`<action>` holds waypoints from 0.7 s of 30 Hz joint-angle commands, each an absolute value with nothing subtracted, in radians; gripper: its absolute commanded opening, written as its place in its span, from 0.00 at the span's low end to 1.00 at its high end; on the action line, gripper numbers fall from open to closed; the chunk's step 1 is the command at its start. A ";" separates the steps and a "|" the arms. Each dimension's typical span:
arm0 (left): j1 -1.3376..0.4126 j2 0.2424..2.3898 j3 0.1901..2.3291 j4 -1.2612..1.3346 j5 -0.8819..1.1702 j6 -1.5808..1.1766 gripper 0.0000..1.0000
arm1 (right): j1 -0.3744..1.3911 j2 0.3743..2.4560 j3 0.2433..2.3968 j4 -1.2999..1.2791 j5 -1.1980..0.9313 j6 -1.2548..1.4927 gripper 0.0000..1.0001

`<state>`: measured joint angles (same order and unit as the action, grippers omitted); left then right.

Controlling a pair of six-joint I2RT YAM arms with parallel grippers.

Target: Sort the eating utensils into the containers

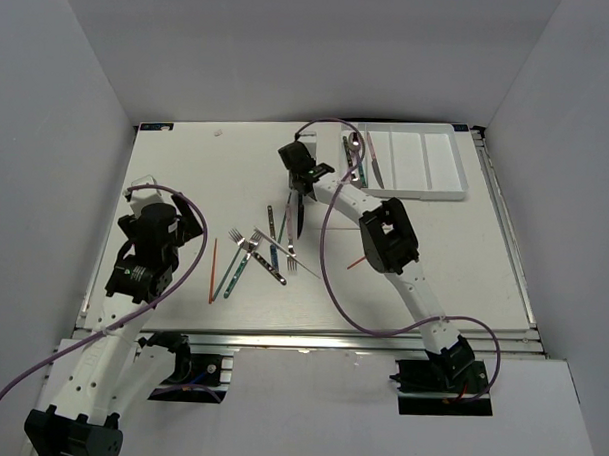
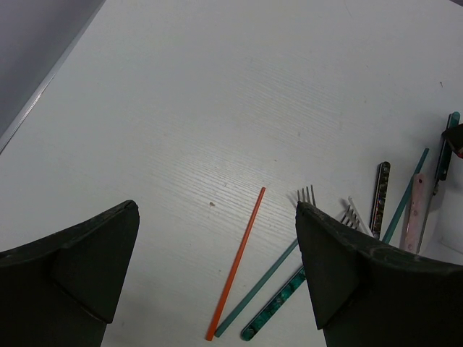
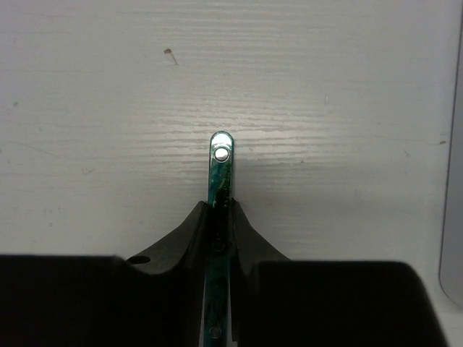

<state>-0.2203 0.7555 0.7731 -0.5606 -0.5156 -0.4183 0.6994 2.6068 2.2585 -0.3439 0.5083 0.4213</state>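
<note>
At the far middle of the table (image 1: 186, 174), just left of the white tray (image 1: 437, 158), your right gripper (image 3: 221, 210) is clamped on a teal-handled utensil (image 3: 221, 170). The jaws stand nearly together, pinching the handle from both sides, and its rounded, riveted end projects beyond the fingertips. From the wrist view you cannot tell whether it is a fork, spoon or knife, as the head is hidden, nor whether it is clear of the surface.

Your left gripper (image 2: 217, 206) is spread fully wide and holds nothing. It hangs above the left part of the table. An orange chopstick (image 2: 236, 262) lies below it, and a teal chopstick (image 2: 257, 296) lies just beside that.

Most of the remaining loose utensils (image 1: 259, 251) lie in a crossed cluster at the table's centre, between the two arms. A few sorted pieces (image 1: 353, 158) lie lengthwise at the tray's left end; which slots hold them you cannot tell from above.
</note>
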 commanded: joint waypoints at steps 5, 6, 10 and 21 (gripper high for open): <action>-0.224 0.741 0.764 -0.549 -0.505 -0.411 0.98 | 0.652 2.490 2.135 -0.408 0.424 0.526 0.00; -0.224 0.739 0.764 -0.549 -0.505 -0.411 0.98 | 0.640 2.487 2.146 -0.405 0.407 0.528 0.00; -0.224 0.739 0.762 -0.549 -0.508 -0.411 0.98 | 0.608 2.428 2.139 -0.333 0.282 0.528 0.00; -0.224 0.744 0.764 -0.551 -0.515 -0.413 0.98 | 0.401 2.207 2.097 -0.269 0.011 0.517 0.00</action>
<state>-0.2199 0.7555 0.7727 -0.5606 -0.5129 -0.4183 0.4736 2.2860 2.0884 -0.3294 0.0837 0.5198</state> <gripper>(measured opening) 0.981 0.177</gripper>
